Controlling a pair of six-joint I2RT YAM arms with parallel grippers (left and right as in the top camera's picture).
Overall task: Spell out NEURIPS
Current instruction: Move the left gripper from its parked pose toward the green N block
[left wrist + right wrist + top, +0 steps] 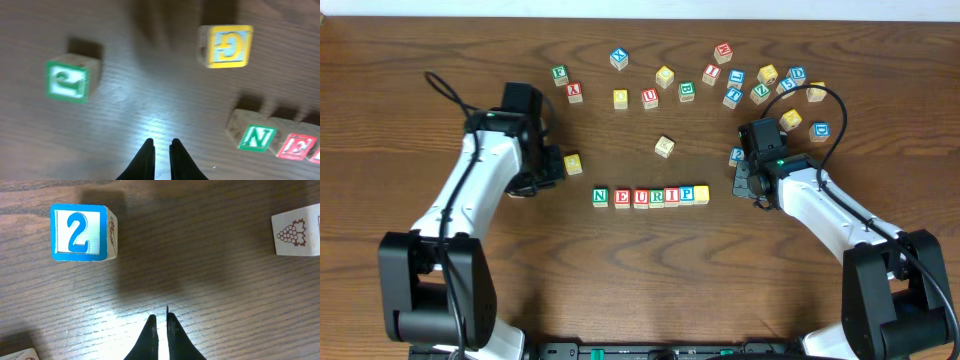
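Row: NEURIPS (650, 196) runs left-right between arms
Left end effector (161, 146): closed, empty, nearer N (257, 137)
Right end effector (161, 317): closed, empty

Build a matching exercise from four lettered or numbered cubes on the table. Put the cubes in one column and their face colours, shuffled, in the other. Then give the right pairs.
Cubes:
1. N cube
2. E cube
3. 2 cube
4. G cube

Face colours:
A. blue
B. yellow
C. green
D. red

Pairs: 1-C, 2-D, 3-A, 4-B
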